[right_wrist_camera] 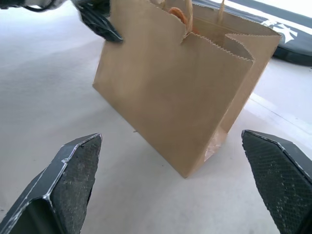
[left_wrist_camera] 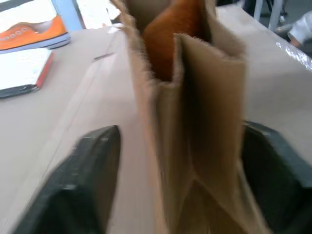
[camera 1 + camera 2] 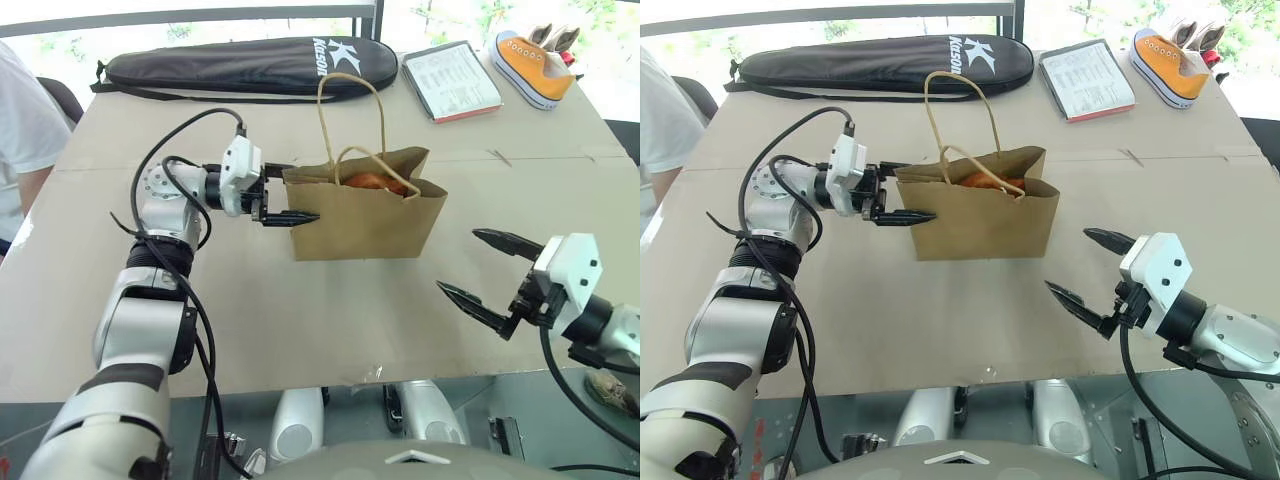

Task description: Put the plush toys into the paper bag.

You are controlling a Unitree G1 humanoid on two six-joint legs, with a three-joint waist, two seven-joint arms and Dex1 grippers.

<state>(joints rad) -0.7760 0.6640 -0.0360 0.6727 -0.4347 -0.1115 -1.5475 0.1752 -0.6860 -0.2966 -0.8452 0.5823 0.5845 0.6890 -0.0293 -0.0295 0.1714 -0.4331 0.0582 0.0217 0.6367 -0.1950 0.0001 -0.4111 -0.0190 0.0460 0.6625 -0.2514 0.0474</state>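
The brown paper bag (image 3: pixel 365 215) stands upright in the middle of the table, its cord handles (image 3: pixel 350 110) raised. Down in its open mouth lies an orange-brown plush toy (image 3: pixel 375 182), partly hidden by the bag's wall; the left wrist view shows the toy (image 2: pixel 168 34) from the bag's narrow end. My left gripper (image 3: pixel 300 192) is open at the bag's left end, one finger on each side of the folded side panel. My right gripper (image 3: pixel 460 260) is open to the right of the bag and nearer the table's front, apart from it, with nothing between its fingers.
A long black racket case (image 3: pixel 240 65) lies along the far edge. A booklet (image 3: pixel 455 80) and an orange-and-white sneaker (image 3: pixel 535 65) sit at the far right. A person in a white shirt (image 3: pixel 20 130) is at the table's left side.
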